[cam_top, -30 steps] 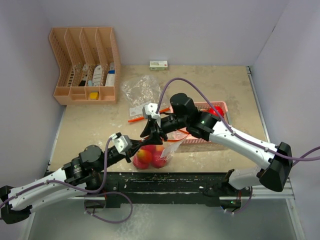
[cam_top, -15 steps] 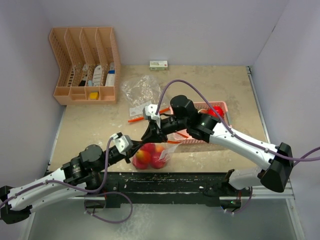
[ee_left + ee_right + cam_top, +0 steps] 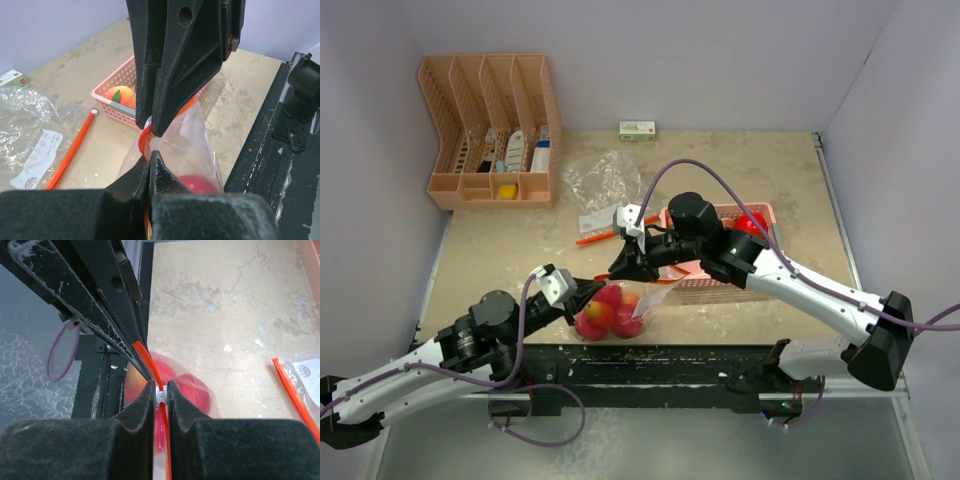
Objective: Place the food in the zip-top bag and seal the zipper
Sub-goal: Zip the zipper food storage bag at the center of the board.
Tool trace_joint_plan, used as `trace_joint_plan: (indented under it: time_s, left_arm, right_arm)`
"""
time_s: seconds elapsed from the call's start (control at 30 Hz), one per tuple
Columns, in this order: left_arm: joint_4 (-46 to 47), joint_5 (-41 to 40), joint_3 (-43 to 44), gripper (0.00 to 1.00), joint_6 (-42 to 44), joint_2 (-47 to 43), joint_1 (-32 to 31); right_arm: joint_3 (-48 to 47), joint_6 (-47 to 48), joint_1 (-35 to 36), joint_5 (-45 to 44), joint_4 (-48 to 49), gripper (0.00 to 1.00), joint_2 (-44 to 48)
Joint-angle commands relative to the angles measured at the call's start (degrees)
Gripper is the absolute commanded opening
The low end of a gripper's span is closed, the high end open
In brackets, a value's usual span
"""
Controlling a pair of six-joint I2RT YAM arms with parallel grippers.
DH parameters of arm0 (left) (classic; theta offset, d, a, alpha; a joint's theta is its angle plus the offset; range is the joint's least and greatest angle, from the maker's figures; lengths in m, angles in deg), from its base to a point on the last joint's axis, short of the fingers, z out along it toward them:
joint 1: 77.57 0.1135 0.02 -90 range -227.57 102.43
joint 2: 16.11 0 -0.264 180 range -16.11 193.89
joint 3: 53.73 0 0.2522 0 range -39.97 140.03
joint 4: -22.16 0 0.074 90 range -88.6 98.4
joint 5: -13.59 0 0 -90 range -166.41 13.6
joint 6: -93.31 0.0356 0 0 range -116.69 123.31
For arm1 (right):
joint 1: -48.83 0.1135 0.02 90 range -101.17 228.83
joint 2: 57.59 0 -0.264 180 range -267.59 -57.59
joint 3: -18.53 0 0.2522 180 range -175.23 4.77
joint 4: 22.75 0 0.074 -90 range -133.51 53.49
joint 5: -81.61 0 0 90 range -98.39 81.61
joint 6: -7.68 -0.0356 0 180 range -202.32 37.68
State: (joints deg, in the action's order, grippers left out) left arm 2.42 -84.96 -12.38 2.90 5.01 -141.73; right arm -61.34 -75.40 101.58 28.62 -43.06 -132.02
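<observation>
Quick status from my end. The clear plastic zip-top bag (image 3: 200, 135) with the orange zipper strip (image 3: 147, 360) is sitting at the near edge of the beige stone-look desk (image 3: 500, 250), right between the two arms. There's a bunch of glossy red toy apples (image 3: 592, 318) inside it already, bunched up at the bottom.

Both arms meet at the top of the bag. The left gripper (image 3: 150, 160) is clenched on the zipper strip, pinching it from below in its own wrist view. The right gripper (image 3: 160, 390) is clamped tight on the strip too, with a small white slider piece (image 3: 160, 394) squeezed between its pads. The two sets of fingers are pretty much touching each other on the strip. I can't tell how much of the zipper is actually closed.

Just behind the bag is the pink plastic mesh basket (image 3: 115, 112), with a peach-orange toy fruit (image 3: 121, 95) in it and a red piece (image 3: 752, 222) at its far right end. A second crinkly clear bag (image 3: 605, 180) lies flat on the desk further back, well apart from the action.
</observation>
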Motion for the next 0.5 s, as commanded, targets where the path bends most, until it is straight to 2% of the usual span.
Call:
trace_joint_plan:
  time_s: [0.0,0.47]
  left_arm:
    - [2.17,-1.59,4.86,0.00,-0.65,-1.64,0.00]
    - [-2.76,-8.36,9.64,0.00,-0.66,-4.74,0.00]
  right_arm:
    - [0.67,-0.29,-1.48,-6.93,-2.21,0.04,2.10]
    - [2.93,-3.14,-2.36,-15.34,-4.44,0.01,3.89]
